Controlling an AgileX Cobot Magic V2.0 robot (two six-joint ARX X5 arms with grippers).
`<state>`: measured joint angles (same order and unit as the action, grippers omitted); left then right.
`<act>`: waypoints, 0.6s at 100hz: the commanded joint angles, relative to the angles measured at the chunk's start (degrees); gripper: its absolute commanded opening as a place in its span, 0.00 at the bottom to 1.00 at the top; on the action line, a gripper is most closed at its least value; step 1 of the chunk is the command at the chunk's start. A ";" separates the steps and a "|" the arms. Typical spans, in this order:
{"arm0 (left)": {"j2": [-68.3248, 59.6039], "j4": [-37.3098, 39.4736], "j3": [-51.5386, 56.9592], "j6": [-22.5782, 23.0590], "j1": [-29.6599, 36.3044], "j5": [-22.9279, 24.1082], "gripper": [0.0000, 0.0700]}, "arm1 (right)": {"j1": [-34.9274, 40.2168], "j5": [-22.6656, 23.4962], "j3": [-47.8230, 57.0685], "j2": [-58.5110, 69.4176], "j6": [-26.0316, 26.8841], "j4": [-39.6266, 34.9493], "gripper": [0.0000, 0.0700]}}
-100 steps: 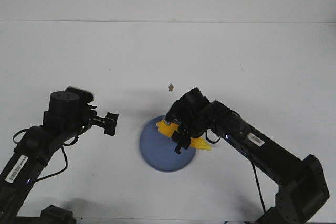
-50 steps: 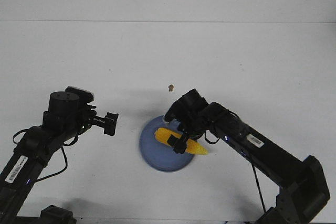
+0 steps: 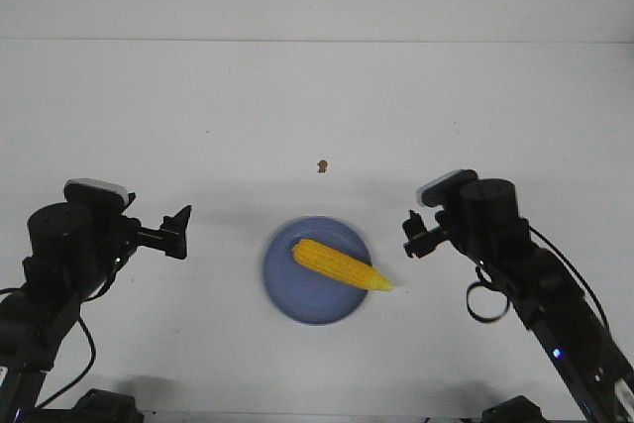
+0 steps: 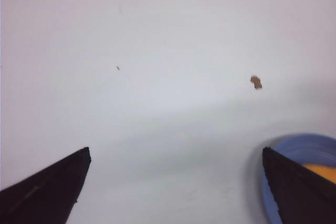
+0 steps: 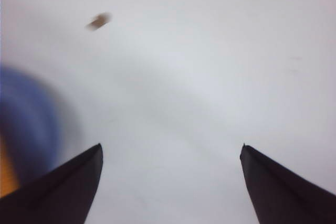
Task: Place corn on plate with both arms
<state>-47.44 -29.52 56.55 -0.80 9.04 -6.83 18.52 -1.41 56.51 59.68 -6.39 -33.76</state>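
Note:
The yellow corn [image 3: 342, 264] lies across the blue plate [image 3: 287, 289] in the front view, its pointed end reaching over the plate's right rim. My left gripper [image 3: 178, 232] is open and empty, well to the left of the plate. My right gripper [image 3: 411, 236] is open and empty, just right of the plate and apart from the corn. In the left wrist view the plate's rim [image 4: 302, 148] and a bit of corn [image 4: 323, 172] show behind one fingertip [image 4: 294, 182]. In the right wrist view the plate [image 5: 26, 114] is a blue blur with a sliver of corn [image 5: 6, 174].
A tiny brown speck [image 3: 321, 164] lies on the white table [image 3: 317, 106] beyond the plate; it also shows in the left wrist view [image 4: 256, 82] and the right wrist view [image 5: 98, 21]. The table's far edge meets a white wall.
My right gripper has let go of the corn, which now rests on the plate, and has pulled back to the right. My left arm has drawn back to the left.

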 commanded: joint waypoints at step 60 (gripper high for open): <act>20.76 7.15 -19.45 -5.86 -0.42 5.01 0.95 | -5.92 -13.99 -24.35 -55.67 6.99 3.43 0.56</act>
<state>-26.39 -22.96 36.40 -6.15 8.64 -2.02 12.51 -14.06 32.18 4.54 -0.14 -30.20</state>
